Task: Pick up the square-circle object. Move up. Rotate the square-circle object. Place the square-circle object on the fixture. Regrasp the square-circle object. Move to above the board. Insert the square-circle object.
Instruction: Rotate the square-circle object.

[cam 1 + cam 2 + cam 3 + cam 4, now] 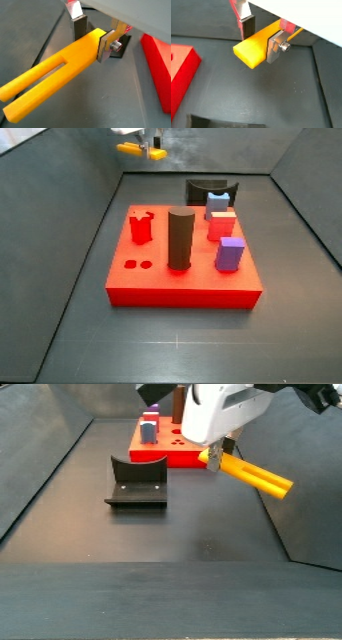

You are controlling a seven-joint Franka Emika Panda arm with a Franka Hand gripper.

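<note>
My gripper (92, 40) is shut on the square-circle object (53, 75), a yellow-orange bar with a slotted, forked end. The fingers (104, 49) clamp it near its solid end, and it sticks out sideways. Both wrist views show it between the fingers (273, 47). In a side view the gripper (214, 454) holds the bar (254, 474) in the air to the right of the black fixture (138, 484). In a side view the gripper (144, 143) and bar (130, 147) are high up, beyond the red board (181, 283). The fixture (207, 188) stands behind the board.
On the board stand a tall dark cylinder (179, 238), a purple block (230, 254), red pegs (140, 228) and a grey-blue piece (218, 200). The board's edge shows in both wrist views (157, 65) (181, 70). Grey walls enclose the dark floor (160, 544).
</note>
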